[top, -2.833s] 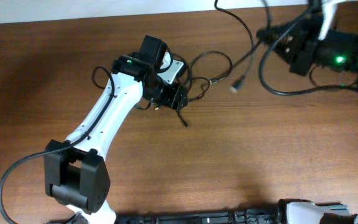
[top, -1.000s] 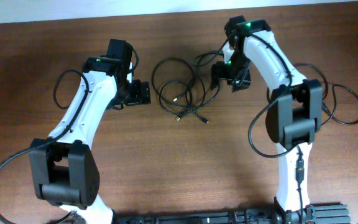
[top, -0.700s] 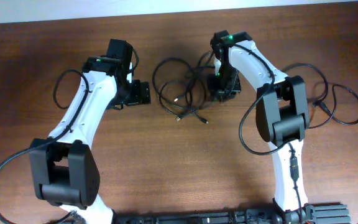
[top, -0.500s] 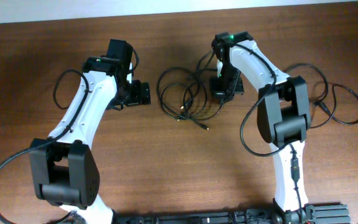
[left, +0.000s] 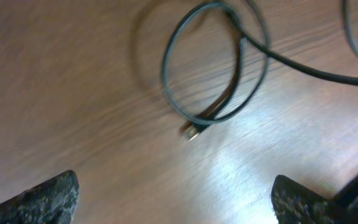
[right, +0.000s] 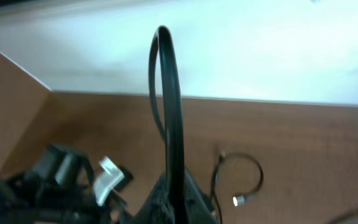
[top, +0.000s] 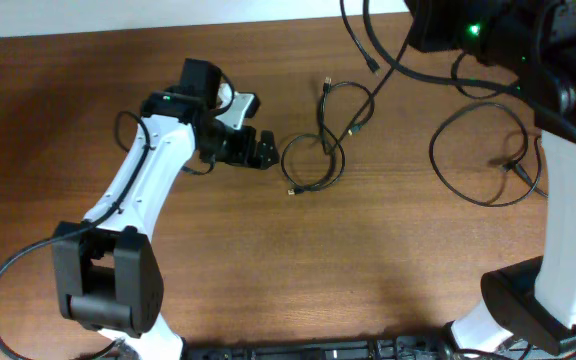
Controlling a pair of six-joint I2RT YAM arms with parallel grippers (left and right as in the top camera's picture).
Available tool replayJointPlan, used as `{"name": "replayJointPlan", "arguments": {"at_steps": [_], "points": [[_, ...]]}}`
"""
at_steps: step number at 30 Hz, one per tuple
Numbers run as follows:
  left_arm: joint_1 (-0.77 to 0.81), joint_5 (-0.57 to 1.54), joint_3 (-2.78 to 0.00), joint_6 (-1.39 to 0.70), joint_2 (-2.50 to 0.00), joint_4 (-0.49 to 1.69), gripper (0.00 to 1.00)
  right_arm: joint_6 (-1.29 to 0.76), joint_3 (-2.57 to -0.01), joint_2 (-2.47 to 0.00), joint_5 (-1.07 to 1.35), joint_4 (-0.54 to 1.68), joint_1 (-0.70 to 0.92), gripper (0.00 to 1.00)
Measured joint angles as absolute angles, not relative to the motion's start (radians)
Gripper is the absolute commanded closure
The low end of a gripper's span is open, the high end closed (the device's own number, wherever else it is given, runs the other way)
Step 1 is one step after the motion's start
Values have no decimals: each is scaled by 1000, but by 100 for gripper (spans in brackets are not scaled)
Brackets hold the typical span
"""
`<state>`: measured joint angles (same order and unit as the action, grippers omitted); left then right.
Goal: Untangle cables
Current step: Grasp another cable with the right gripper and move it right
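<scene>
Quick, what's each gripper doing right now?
Left gripper: open, empty.
Right gripper: closed on a cable.

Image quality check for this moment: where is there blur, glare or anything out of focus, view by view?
Overhead: evenly lit and sharp on the cables; the raised right arm looms large and soft. Left wrist: motion-smeared throughout, with a pale glare patch on the table. Right wrist: the close cable is soft, the white background washed out.
</scene>
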<state>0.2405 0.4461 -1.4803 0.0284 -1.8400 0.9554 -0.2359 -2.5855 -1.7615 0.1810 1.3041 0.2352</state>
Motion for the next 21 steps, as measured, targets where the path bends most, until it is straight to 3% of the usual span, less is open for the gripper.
{"name": "replayJointPlan", "arguments": {"at_steps": [7,13,18,21], "points": [[360,436,-1478,65,-1840,858,1,-237,-2587,-1626,70,1124,235,96],[371,426,-1478,65,-1840,859,1,-236,-2592,-1486,-393,1013,235,96],[371,425,-1478,65,-1840,867,1,-236,-2605,-1571,-881,1206,216,96],[371,421,-1477,65,-1840,882,1,-275,-2600,-1731,-789,1395,46,96]]}}
